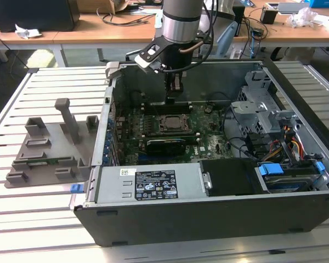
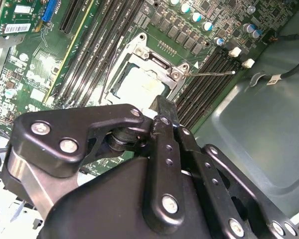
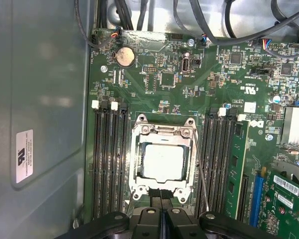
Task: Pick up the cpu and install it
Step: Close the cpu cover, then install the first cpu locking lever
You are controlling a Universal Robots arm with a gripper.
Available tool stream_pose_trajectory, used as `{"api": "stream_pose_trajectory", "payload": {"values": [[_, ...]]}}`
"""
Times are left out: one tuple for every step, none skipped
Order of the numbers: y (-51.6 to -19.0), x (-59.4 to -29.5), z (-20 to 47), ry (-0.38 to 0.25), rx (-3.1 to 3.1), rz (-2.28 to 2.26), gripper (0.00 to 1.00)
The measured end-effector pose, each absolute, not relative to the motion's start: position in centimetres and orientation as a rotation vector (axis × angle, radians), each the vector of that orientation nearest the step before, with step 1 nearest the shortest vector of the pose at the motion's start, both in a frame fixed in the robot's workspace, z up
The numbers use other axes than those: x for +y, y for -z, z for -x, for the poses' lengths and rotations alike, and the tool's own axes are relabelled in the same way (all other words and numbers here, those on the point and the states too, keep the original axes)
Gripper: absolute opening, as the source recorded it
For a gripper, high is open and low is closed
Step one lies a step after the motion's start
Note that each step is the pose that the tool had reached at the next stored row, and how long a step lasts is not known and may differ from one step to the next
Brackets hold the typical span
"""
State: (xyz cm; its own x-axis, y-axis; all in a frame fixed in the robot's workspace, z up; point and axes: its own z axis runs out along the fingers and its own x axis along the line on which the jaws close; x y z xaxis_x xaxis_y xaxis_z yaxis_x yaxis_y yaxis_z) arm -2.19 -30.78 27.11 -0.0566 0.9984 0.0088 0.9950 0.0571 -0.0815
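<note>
The cpu (image 3: 163, 162) lies flat in the motherboard socket (image 3: 139, 130), its dull silver top showing inside the metal frame; the second wrist view shows the cpu (image 2: 139, 83) too. My gripper (image 3: 162, 219) hangs just above the socket's edge, apart from the chip, its fingers pressed together with nothing between them. In the exterior view the gripper (image 1: 172, 94) reaches down into the open computer case (image 1: 208, 219) over the socket (image 1: 170, 124). A thin lever wire (image 3: 202, 174) runs along one side of the socket.
Memory slots (image 3: 109, 159) flank the socket on both sides. Cables (image 1: 288, 148) and a drive cage (image 1: 257, 104) fill the case on the exterior view's right. A grey plastic tray (image 1: 44, 153) sits on the slatted table at the exterior view's left.
</note>
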Motion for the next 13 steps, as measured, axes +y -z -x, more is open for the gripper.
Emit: {"api": "stream_pose_trajectory", "payload": {"values": [[-27.12,-30.78,2.19,-0.082,-2.238,2.114,0.11],[-27.12,-30.78,2.19,-0.082,-2.238,2.114,0.11],[-27.12,-30.78,2.19,-0.082,-2.238,2.114,0.11],[-27.12,-30.78,2.19,-0.082,-2.238,2.114,0.11],[-27.12,-30.78,2.19,-0.082,-2.238,2.114,0.11],[-27.12,-30.78,2.19,-0.082,-2.238,2.114,0.11],[-27.12,-30.78,2.19,-0.082,-2.238,2.113,0.11],[-27.13,-30.78,2.19,-0.082,-2.241,2.110,0.11],[-27.13,-30.78,2.19,-0.083,-2.249,2.102,0.11],[-27.13,-30.78,2.18,-0.084,-2.280,2.069,0.11],[-27.13,-30.78,2.17,-0.085,-2.302,2.046,0.11],[-27.13,-30.78,2.17,-0.086,-2.325,2.020,0.11],[-27.13,-30.78,2.17,-0.088,-2.363,1.977,0.11]]}}
